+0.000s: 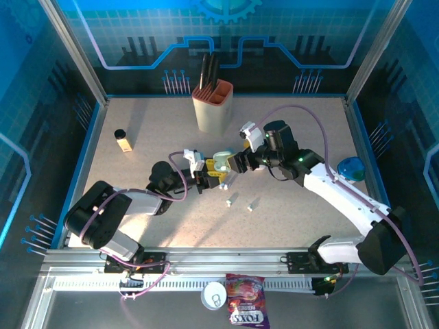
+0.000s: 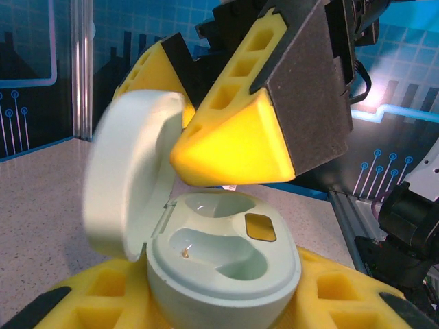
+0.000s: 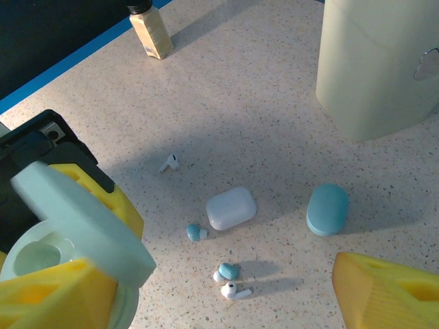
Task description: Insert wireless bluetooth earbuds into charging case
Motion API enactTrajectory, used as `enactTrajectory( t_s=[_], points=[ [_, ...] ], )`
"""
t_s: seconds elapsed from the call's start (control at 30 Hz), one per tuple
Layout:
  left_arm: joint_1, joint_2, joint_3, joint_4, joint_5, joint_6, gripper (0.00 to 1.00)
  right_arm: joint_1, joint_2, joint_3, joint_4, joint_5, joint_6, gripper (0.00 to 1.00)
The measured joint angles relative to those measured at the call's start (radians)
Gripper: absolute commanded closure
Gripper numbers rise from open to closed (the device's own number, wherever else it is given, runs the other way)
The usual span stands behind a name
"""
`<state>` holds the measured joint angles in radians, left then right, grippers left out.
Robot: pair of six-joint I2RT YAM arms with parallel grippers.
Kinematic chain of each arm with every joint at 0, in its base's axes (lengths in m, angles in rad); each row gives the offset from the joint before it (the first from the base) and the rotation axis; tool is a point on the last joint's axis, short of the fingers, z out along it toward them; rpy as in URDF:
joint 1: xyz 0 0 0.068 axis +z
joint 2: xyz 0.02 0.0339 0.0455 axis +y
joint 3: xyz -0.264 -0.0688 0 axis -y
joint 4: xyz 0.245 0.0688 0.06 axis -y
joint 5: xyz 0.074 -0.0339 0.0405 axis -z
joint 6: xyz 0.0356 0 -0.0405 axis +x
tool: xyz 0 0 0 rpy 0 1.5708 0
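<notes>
left gripper (image 1: 210, 176): your jaws are clamped on the base of the charging case (image 2: 223, 274), over the middle of the bench (image 1: 309, 130)
charging case: pale mint, lid (image 2: 127, 181) swung open to the left in your left wrist view, both wells empty
right gripper (image 1: 232, 166): your jaws stand wide apart; one yellow finger (image 2: 230, 147) hangs just over the open case, and you can't tell if it touches
earbuds: all loose on the bench in your right wrist view
far white earbud (image 3: 169, 162): lies alone, apart from the rest
first teal earbud (image 3: 195, 232): just beside the white case (image 3: 231, 208)
second teal earbud (image 3: 226, 271): right against the near white earbud (image 3: 235, 291), contact unclear
teal case (image 3: 327, 209): shut, lying right of the white case, near the knife block (image 1: 212, 110)
bottle (image 3: 152, 31): upright near the bench edge
tiny pale bits (image 1: 228, 202): two on the bench between the grippers and your arm bases, too small to name
</notes>
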<state>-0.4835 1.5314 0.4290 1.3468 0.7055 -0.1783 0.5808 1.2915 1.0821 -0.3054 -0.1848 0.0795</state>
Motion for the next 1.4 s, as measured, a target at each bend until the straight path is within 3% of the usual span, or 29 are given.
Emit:
enactTrajectory(
  t_s=[0.43,0.73,0.9,1.0,1.13,1.4],
  points=[
    [0.0,0.003,0.0,0.013,-0.006,0.0,0.67,-0.033,-0.08,-0.04,0.013,-0.037,0.032,0.18],
    [0.014,0.008,0.0,0.013,-0.037,0.0,0.67,-0.074,-0.253,-0.205,0.009,0.007,0.213,0.22],
    [0.037,0.014,0.0,0.013,-0.039,0.0,0.67,-0.073,-0.264,-0.314,-0.02,0.018,0.281,0.24],
    [0.063,0.014,0.0,0.013,-0.039,0.0,0.67,-0.074,-0.227,-0.356,-0.03,-0.041,0.314,0.3],
    [0.091,0.011,0.0,0.013,-0.039,-0.001,0.67,-0.071,-0.095,-0.359,0.003,-0.152,0.385,0.45],
    [0.101,-0.015,0.0,0.019,-0.038,-0.006,0.68,-0.038,0.175,-0.323,0.036,-0.247,0.472,0.5]
  ],
)
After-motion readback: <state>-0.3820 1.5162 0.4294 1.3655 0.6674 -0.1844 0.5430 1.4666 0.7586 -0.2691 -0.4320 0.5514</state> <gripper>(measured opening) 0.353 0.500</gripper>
